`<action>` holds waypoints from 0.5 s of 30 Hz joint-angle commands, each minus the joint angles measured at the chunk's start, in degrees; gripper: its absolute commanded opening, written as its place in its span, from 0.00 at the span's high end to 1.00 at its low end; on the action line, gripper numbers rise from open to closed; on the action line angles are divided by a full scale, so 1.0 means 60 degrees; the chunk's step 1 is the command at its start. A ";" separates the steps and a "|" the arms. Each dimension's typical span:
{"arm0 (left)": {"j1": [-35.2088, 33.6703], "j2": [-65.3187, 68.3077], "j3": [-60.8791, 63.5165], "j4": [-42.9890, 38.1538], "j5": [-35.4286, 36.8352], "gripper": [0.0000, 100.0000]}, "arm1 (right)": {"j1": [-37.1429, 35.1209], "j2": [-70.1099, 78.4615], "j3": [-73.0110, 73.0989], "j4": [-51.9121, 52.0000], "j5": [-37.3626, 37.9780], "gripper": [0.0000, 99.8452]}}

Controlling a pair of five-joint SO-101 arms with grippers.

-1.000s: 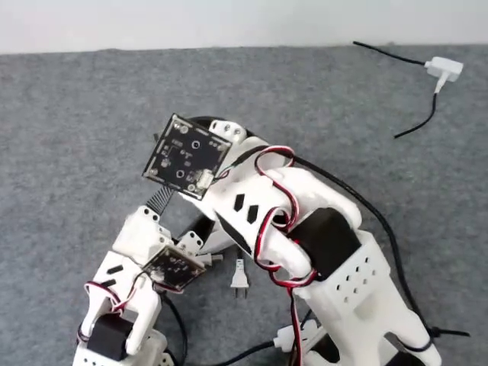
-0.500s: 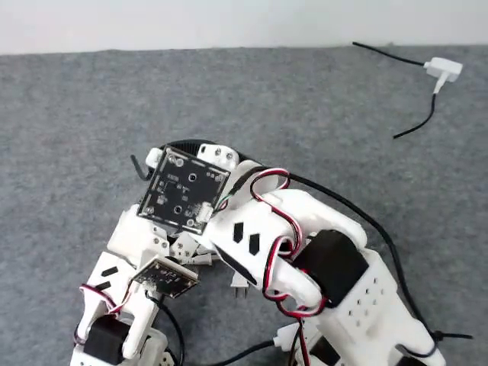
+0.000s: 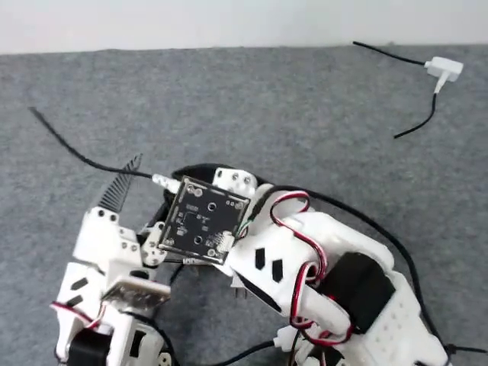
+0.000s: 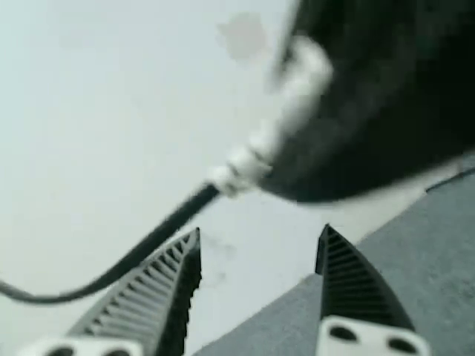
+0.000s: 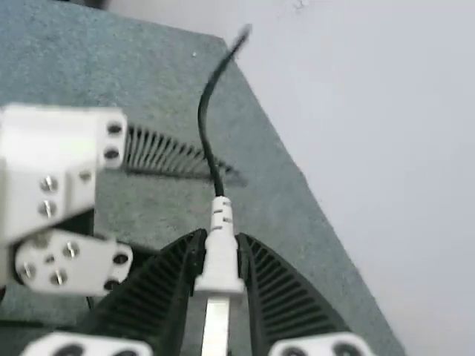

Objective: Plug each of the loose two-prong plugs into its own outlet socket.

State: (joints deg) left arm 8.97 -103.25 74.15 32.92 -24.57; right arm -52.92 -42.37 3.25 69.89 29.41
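High view, arms: I see the right arm point(image 3: 305, 255) and the left arm point(image 3: 99, 252) crowded together at the near edge of the surface point(image 3: 320, 130).
High view, held plug: the held plug point(image 3: 163, 181) sits at the tip of the right arm, just beside the left arm. Its cord point(image 3: 76, 151) trails off across the grey toward the left.
High view, far plug: the far plug point(image 3: 444, 69) sits in a white socket by the far right corner, close to the far edge and well apart from both arms.
High view, room: a wide stretch of grey lies between the arms and the far edge, where the surface meets a white backdrop point(image 3: 229, 23).
Left wrist view, left end effector: the left end effector point(image 4: 260, 233) is spread wide with nothing between its fingers.
Left wrist view, beyond the tips: the held plug shows blurred, sticking out of a dark mass point(image 4: 386, 96) I cannot make out. Its cord runs past one finger.
Right wrist view, right end effector: the right end effector point(image 5: 219, 239) is clamped on the held plug's white body.
Right wrist view, edge: the cord rises toward the slanting edge of the surface, passing just beside the left arm's ridged finger point(image 5: 167, 156).
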 commanded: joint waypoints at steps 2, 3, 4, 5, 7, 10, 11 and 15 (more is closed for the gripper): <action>-0.0088 -0.0015 -0.1370 0.0659 0.0059 0.75 | 0.0154 -0.0593 0.0322 0.0125 -0.0073 0.99; -0.0059 -0.0015 -0.1516 0.0835 0.0059 0.75 | 0.0300 -0.0667 0.0454 0.0110 -0.0088 0.99; -0.0073 -0.0015 -0.1663 0.0982 0.0044 0.75 | 0.0418 -0.0740 0.0586 0.0081 -0.0088 0.99; -0.0073 -0.0015 -0.1795 0.1143 0.0044 0.75 | 0.0505 -0.0813 0.0777 0.0037 -0.0088 0.99; -0.0059 -0.0015 -0.1956 0.1407 0.0044 0.75 | 0.0593 -0.0945 0.1084 0.0022 -0.0088 0.99; -0.0015 -0.0015 -0.2015 0.1480 0.0044 0.75 | 0.0593 -0.1033 0.1421 0.0022 -0.0088 0.99; 0.0132 -0.0015 -0.2029 0.1480 0.0044 0.75 | 0.0593 -0.1033 0.1495 0.0022 -0.0088 0.99; 0.0689 -0.0015 -0.2029 0.1509 -0.0249 0.75 | 0.0593 -0.1018 0.1524 0.0022 -0.0088 0.99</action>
State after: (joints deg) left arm 10.11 -103.25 64.57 41.71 -24.66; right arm -49.93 -47.47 12.66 70.24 29.49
